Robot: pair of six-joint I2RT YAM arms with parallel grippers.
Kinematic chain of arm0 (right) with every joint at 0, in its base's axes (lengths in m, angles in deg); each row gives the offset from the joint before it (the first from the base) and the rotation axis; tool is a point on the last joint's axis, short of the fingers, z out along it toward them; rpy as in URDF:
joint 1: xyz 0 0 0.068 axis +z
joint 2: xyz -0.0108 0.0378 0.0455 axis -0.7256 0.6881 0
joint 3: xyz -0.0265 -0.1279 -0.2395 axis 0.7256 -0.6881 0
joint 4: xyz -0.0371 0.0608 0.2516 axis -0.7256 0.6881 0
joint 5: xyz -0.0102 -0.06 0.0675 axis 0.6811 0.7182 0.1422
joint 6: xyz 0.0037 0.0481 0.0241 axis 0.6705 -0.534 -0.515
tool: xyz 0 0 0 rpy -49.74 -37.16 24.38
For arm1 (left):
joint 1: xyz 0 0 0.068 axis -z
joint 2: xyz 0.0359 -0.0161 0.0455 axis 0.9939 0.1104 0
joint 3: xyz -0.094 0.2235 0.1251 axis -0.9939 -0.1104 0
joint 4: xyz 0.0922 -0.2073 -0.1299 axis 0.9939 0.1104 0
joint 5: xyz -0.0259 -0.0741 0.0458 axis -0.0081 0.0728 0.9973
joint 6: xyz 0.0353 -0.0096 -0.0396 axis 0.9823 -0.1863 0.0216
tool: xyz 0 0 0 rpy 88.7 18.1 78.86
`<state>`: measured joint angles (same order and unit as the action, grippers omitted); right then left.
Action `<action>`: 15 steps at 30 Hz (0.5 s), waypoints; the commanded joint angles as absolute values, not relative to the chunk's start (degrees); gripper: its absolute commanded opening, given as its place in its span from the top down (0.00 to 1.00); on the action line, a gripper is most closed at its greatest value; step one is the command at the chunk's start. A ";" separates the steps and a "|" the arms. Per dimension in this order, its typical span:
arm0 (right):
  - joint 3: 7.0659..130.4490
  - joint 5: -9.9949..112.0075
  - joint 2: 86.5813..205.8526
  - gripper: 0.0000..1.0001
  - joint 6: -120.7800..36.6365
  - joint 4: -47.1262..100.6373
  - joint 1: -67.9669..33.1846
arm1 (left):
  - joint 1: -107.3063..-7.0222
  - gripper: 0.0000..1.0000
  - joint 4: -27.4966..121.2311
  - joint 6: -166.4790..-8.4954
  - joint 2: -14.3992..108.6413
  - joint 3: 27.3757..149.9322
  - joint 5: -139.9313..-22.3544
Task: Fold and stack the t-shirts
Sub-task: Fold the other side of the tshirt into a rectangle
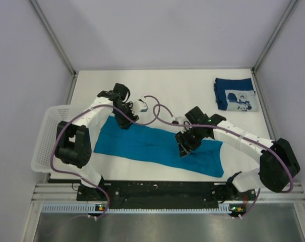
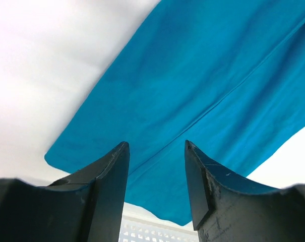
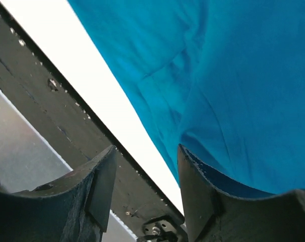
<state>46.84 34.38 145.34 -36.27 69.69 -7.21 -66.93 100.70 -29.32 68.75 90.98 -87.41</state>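
The teal-blue t-shirt (image 1: pixel 157 148) lies spread as a long folded strip across the middle of the white table. It fills the left wrist view (image 2: pixel 202 85) and the right wrist view (image 3: pixel 233 75). My left gripper (image 1: pixel 125 121) hovers open over the shirt's far left end, its jaws (image 2: pixel 156 151) apart with nothing between them. My right gripper (image 1: pixel 185 146) hovers open over the shirt's middle right, with its jaws (image 3: pixel 146 156) apart and empty. The navy t-shirt with the pale print (image 1: pixel 236 94) lies folded at the far right corner.
A white mesh basket (image 1: pixel 45 138) stands at the table's left edge, beside the left arm; it also shows in the left wrist view (image 2: pixel 152 229). The black rail (image 1: pixel 162 189) runs along the near edge. Walls close in the table at the back and sides.
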 commanded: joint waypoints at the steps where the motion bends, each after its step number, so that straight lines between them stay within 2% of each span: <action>1: 50.25 38.95 141.08 0.49 -40.08 71.60 -15.29 | -65.73 0.47 99.87 -30.20 66.55 93.56 -88.27; 8: 47.71 47.65 137.73 0.46 -45.62 71.16 -35.42 | -68.89 0.38 89.58 -35.91 70.67 95.84 -73.42; 13: 45.60 44.06 140.19 0.46 -48.70 70.37 -39.05 | -74.51 0.38 90.81 -39.87 79.10 104.28 -70.51; 15: 44.28 43.09 140.20 0.37 -49.84 70.54 -39.22 | -75.66 0.37 90.11 -39.35 80.87 104.64 -70.77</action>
<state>46.25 45.17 139.88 -46.35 70.34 -38.94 -72.86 92.21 -36.90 77.34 102.04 -73.68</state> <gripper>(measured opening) 0.561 0.622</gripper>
